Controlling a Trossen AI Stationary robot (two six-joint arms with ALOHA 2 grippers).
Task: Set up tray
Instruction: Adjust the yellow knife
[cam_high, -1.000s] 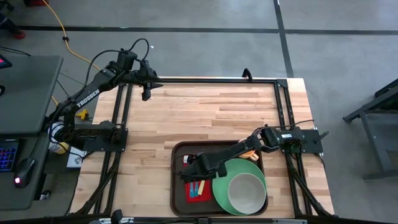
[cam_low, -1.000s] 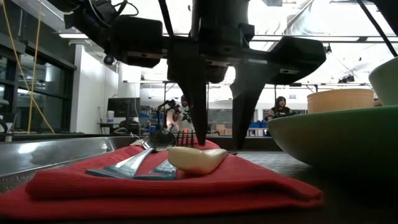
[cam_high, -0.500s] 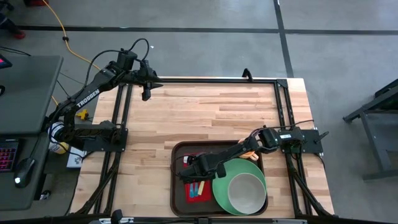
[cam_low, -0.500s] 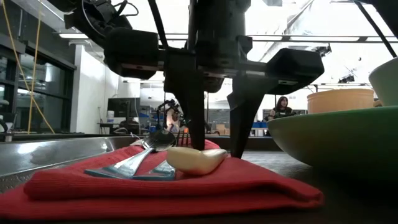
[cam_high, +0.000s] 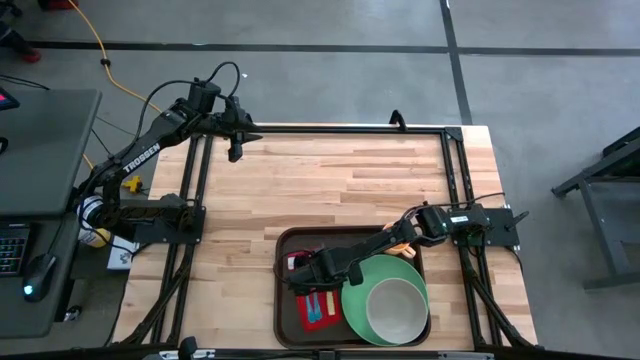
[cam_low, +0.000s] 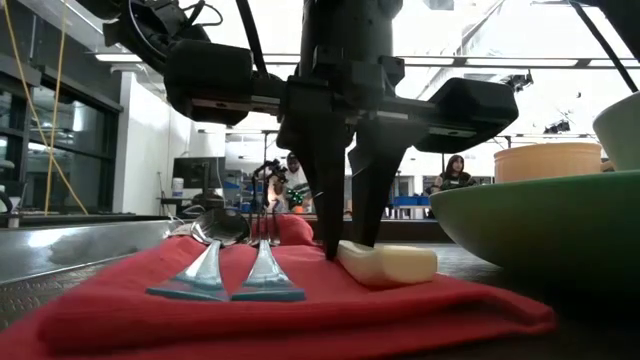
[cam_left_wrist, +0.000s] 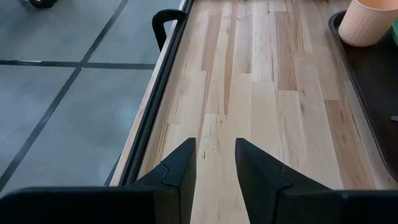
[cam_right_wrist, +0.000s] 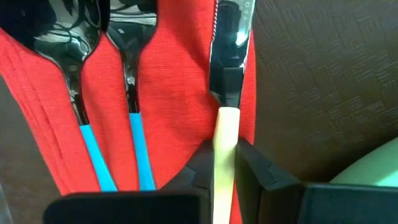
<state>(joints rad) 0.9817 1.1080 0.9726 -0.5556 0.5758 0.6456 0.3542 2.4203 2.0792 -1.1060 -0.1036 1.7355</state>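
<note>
Dark brown tray (cam_high: 284, 300), rounded corners, raised rim

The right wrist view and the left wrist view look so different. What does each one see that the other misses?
Only the right wrist view shows the red cloth napkin with a blue-handled metal spoon, a blue-handled metal fork and a cream-handled metal knife, the right gripper shut on the knife's handle.

Only the left wrist view shows bare wooden table, grey floor, a peach ribbed cup and the left gripper.

Both show the dark brown plastic tray.
</note>
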